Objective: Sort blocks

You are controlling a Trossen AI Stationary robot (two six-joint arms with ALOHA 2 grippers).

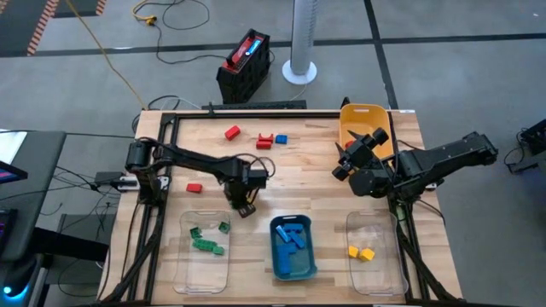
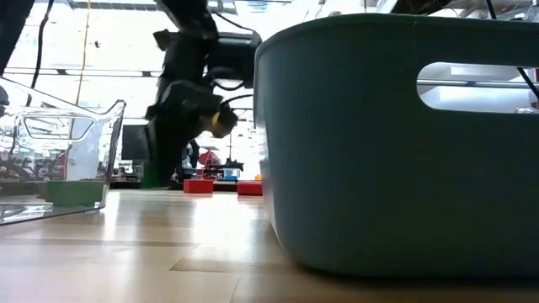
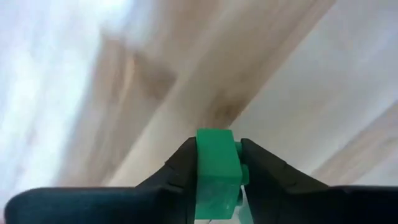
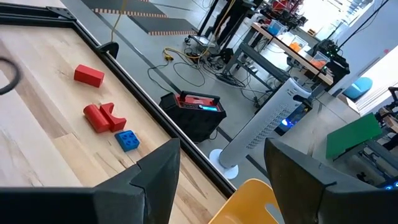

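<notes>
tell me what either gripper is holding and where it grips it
The left gripper pinches a green block between its fingers, across the block's two opposite sides. The right gripper is open and holds nothing.

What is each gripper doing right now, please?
Left gripper: closed on a green block above the table.
Right gripper: open, holding nothing, by the yellow bin.

Worktop: light wood planks, dark frame along the far edge.
Far side: red block alone; near it a red pair with a blue block just beside.
Left side: single red block.
Far right corner: yellow bin.
Near edge, left to right: clear bin, teal bin, second clear bin.
</notes>
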